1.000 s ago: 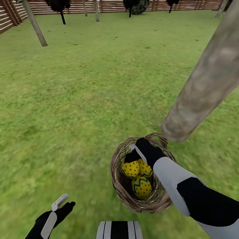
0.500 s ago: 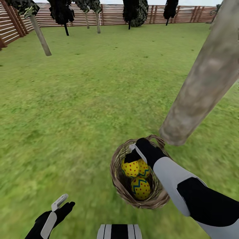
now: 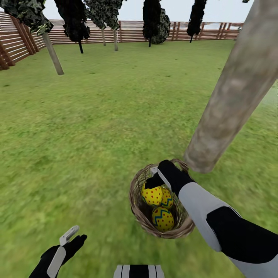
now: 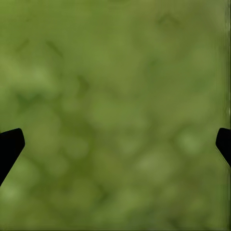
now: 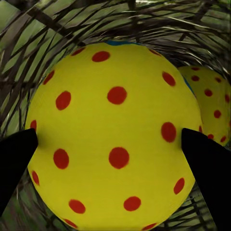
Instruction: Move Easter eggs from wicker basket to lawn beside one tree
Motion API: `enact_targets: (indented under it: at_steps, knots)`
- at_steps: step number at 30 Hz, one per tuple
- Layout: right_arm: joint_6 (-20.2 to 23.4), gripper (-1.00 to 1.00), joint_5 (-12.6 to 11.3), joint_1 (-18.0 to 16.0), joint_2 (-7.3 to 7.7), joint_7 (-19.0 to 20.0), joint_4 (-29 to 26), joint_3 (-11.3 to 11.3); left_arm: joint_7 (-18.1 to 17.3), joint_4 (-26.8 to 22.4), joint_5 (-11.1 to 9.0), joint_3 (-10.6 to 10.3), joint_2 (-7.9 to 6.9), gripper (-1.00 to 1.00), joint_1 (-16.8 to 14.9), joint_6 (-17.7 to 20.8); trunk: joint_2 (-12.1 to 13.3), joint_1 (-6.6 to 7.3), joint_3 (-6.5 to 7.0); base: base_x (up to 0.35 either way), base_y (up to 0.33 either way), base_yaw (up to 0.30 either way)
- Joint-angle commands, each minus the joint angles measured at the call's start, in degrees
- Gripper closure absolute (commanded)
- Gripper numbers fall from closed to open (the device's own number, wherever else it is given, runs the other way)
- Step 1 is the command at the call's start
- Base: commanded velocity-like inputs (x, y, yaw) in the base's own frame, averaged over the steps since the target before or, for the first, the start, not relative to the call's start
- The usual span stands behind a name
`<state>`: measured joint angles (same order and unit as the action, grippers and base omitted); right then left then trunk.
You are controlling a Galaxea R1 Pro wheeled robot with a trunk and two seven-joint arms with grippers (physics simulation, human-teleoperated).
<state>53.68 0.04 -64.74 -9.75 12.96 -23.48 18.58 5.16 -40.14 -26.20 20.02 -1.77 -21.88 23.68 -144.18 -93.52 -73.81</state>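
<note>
The right hand reaches into the brown woven wicker basket beside the thick grey-brown tree trunk, fingers clamped on the uppermost yellow red-dotted egg. Smooth, rigid and round, it probably slips; grip across its widest middle. The left hand hangs open.

We see the lawn stretching back to the wooden fence. On the grass the wicker basket sits just beside the base of the thick tree trunk. Thin-trunked trees stand well beyond that trunk, near the fence.
</note>
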Motion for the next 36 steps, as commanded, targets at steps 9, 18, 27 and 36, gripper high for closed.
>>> enact_targets:
  at_steps: [9,18,27,36]
  knots:
    - [0.8,1.00,-0.3,0.0,4.65,0.4,-2.2,0.0,0.4,0.0,-0.6,0.0,0.10,-1.00,0.0,0.3,0.1,0.24,1.96,0.000,0.000,0.000]
    - [0.8,1.00,-0.4,0.0,7.83,5.4,-2.2,-0.3,0.4,0.0,-0.5,0.0,0.10,-1.00,0.0,0.3,0.2,0.47,3.95,0.000,0.000,0.000]
    - [0.6,1.00,-0.2,0.0,19.37,31.9,-2.2,-0.3,0.2,0.0,-0.5,0.0,0.09,-1.00,0.0,0.3,0.3,0.70,5.94,0.000,0.000,0.000]
    - [-2.9,1.00,-0.2,0.0,28.18,61.3,-2.2,-0.3,0.0,0.0,-0.5,0.0,0.10,-1.00,0.0,0.3,0.5,0.93,7.94,0.000,0.000,0.000]
